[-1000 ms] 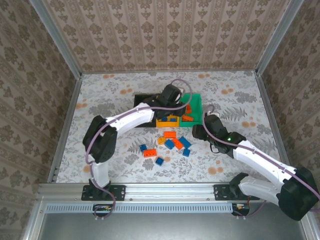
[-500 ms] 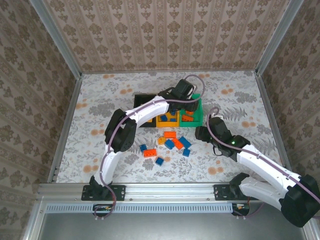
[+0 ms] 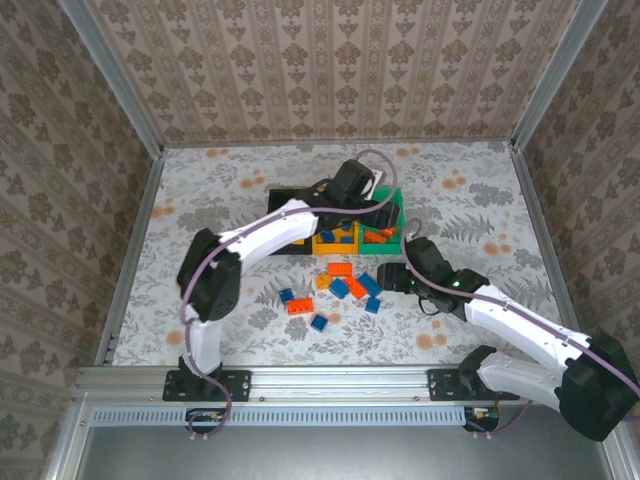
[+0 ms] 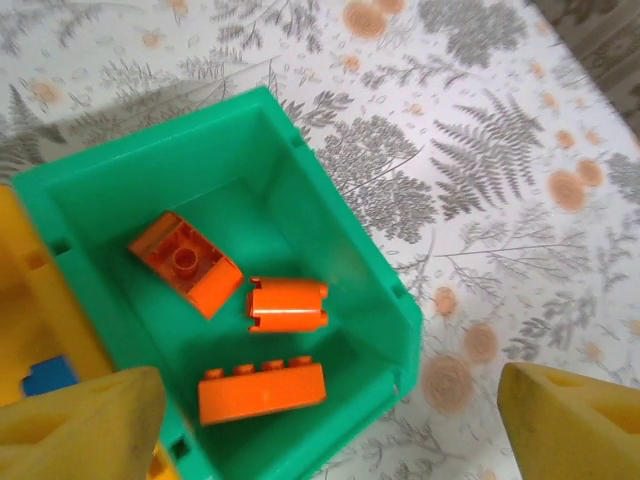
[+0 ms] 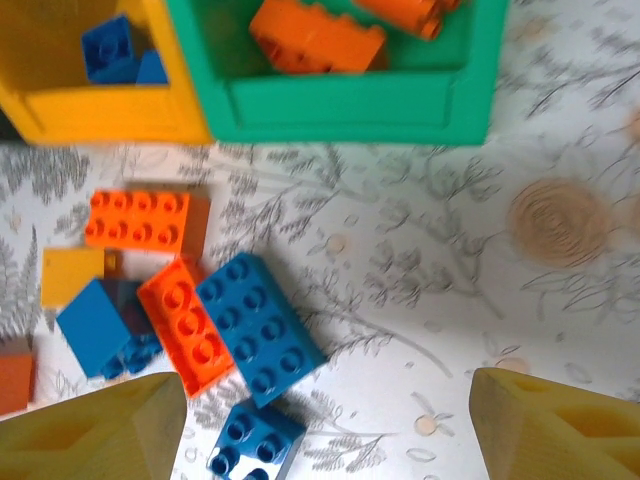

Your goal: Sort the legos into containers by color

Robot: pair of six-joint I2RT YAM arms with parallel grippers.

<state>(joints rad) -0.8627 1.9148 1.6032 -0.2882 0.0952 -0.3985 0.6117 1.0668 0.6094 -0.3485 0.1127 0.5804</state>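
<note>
Right pincer [image 5: 325,425]: spread wide, nothing between the fingers, poised above the loose pile on the desk [image 5: 420,260].
Nearest target: big blue lego [image 5: 260,328], just left of the pincer's midline, flat and studs up.
Long axis: diagonal, upper left to lower right.
Left pincer [image 4: 330,425]: spread and empty over the green bin [image 4: 345,250], where three orange legos [image 4: 262,390] lie.
Nearer arm: the right, by my reckoning.
</note>
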